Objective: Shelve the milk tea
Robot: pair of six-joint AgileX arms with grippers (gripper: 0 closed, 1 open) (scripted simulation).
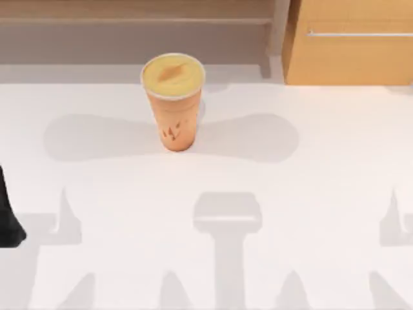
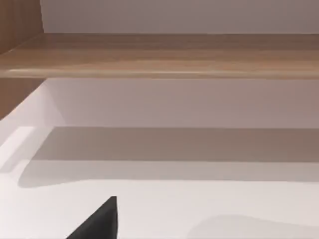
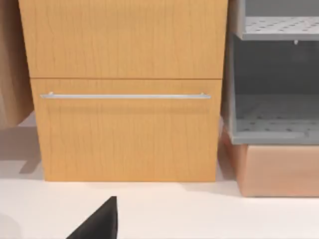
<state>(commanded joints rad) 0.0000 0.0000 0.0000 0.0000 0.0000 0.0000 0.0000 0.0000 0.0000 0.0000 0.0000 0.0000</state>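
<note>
Top view, left to right: my left arm (image 1: pixel 8 219) sits parked at the table's (image 1: pixel 322 194) left edge, fingers' state impossible to tell, while the milk tea (image 1: pixel 173 103) stands upright mid-table, untouched, below the wooden shelf (image 1: pixel 129 19) and left of the drawer cabinet (image 1: pixel 352 45).

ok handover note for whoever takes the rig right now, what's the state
Left arm: parked at the table's left edge, holding nothing.
Right arm: nothing to report on its gripper.
Milk tea: upright on the white table, near the back, left of centre, lid on, untouched.
Shelf runs behind the cup; wooden cabinet sits back right.
Done: nothing yet.
Left: grasp the cup and set it on the shelf.
</note>
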